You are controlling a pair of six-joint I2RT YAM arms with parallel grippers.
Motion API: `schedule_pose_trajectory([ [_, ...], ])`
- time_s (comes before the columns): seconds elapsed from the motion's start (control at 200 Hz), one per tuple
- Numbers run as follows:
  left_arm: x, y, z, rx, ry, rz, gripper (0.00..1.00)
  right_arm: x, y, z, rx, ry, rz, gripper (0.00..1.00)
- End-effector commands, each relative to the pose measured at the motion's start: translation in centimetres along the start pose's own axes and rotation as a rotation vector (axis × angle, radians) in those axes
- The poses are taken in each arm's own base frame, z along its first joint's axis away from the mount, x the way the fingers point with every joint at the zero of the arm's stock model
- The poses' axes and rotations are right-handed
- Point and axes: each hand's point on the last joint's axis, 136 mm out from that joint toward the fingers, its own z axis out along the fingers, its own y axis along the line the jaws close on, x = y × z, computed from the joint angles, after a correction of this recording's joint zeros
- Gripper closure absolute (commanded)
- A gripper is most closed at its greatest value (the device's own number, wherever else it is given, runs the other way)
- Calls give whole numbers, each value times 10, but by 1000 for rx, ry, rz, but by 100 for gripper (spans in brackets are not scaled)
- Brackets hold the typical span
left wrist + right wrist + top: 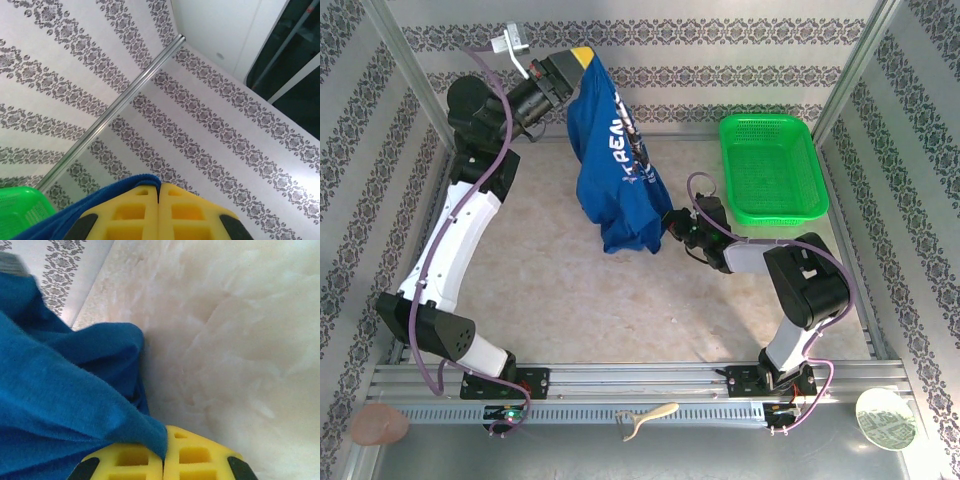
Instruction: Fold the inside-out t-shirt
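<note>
Two tight pinches on the inside-out t-shirt [610, 170] — left gripper [582, 55] up top, right gripper [670, 222] at the bottom edge.

t-shirt [605, 190] print: partly lost in folds, only some letters readable
right gripper [669, 223]: fingertips hidden behind the hem
green basket [20, 210]: cut off at frame corner
pink object [378, 424]: too blurred to identify

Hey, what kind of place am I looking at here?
Probably a robot test cell, not a home: two arms bolted to a rail, aluminium frame posts around wallpapered panels, and a blue t-shirt hanging over a marble-look tabletop.
</note>
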Motion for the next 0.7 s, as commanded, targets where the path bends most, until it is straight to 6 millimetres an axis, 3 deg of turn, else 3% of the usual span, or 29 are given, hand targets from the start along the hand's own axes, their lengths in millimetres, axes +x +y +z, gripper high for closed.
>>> schedule_pose_trajectory([
  [0.0, -18, -21, 2, 49, -46, 13, 100, 5, -31, 2, 98, 13, 40, 88],
  [0.045, -16, -18, 2, 40, -39, 8, 100, 6, -22, -1, 78, 29, 19, 64],
  [0.095, -10, -13, 3, 30, -24, 0, 100, 6, -10, -9, 53, 40, -2, 54],
  [0.195, 11, 4, 3, -32, 30, 5, 100, -2, 20, -46, 31, -10, -81, 48],
  [0.285, 42, 28, 3, -109, 98, 24, 100, -16, 46, -87, 34, -94, -167, 44],
  [0.45, 97, 81, 1, -251, 207, 41, 100, -26, 127, -140, -74, -154, -369, 39],
  [0.555, 120, 103, 7, -285, 244, 15, 100, -9, 170, -142, -152, -112, -475, 34],
  [0.694, 139, 108, 19, -299, 292, 17, 100, 13, 208, -116, -206, -55, -565, 30],
])
